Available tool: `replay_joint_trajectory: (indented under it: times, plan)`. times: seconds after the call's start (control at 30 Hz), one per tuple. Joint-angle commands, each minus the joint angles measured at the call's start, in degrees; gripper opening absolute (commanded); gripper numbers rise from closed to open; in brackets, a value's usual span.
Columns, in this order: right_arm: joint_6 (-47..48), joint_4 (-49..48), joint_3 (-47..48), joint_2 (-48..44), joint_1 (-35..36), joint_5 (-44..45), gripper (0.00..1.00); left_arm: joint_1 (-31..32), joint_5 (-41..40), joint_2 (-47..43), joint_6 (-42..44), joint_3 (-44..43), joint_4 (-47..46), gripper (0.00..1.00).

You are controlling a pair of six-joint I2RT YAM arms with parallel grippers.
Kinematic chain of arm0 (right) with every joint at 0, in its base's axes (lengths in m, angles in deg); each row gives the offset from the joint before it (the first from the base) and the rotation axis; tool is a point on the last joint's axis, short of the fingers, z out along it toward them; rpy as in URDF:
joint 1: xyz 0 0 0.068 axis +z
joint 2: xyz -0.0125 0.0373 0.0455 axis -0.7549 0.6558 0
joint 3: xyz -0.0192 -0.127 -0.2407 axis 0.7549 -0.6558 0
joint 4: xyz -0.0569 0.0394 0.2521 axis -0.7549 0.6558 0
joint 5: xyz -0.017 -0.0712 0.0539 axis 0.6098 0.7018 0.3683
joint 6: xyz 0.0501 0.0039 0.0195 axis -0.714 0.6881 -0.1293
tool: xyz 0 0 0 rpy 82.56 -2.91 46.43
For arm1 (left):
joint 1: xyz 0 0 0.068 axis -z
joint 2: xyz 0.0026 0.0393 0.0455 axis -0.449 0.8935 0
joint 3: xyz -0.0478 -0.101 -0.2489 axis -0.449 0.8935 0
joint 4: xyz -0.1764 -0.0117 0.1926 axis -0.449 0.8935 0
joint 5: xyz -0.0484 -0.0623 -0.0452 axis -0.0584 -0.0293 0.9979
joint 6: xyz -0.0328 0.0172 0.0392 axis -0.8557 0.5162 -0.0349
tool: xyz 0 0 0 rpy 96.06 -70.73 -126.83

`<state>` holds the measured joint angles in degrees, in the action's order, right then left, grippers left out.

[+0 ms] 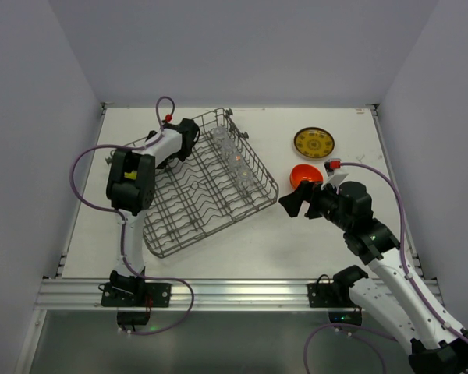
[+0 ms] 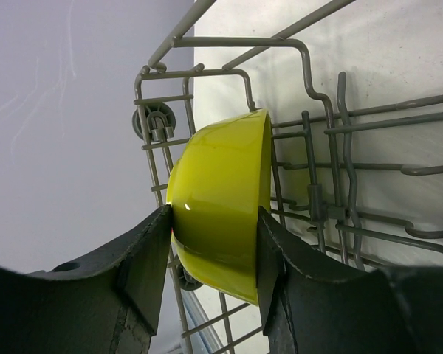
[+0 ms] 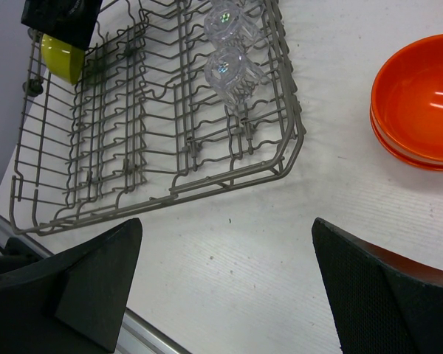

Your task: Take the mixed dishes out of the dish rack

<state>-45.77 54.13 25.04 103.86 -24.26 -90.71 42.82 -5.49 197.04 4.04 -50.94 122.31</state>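
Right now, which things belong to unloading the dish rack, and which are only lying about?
Job: dish rack, lime-yellow bowl held by left hand, glass cups, orange bowls, patterned plate.
Only lying about: purple cables, metal rail.

White desk (image 1: pixel 242 249), grey wire dish rack (image 1: pixel 216 223) sat askew on its left half, two orange bowls (image 1: pixel 304 174) stood stacked on the bare surface right of the rack, brown-gold patterned plate (image 1: pixel 313 142) lay flat just beyond them.
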Motion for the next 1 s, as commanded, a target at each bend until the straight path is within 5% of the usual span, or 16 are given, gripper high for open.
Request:
replay_joint_trajectory:
  times: [0.0, 0.47, 0.53, 0.97]
  plan:
    - [0.7, -2.6, 0.1, -0.1, 0.0, -1.1, 0.99, -0.4, -2.9, -3.1, -1.4, 0.0, 0.6, 0.48]
    - [0.8, -2.7, 0.1, 0.1, 0.0, -1.1, 0.99, -0.4, -3.8, -4.3, -1.5, -0.1, 1.0, 0.41]
    - [0.8, -2.6, 0.1, 0.2, 0.0, -1.1, 0.99, -0.5, -3.8, -4.8, -1.4, -0.1, 0.9, 0.3]
    - [0.9, -2.6, 0.2, 0.3, 0.0, -1.1, 0.99, -0.4, -4.7, -6.0, -1.7, 0.0, 1.1, 0.15]
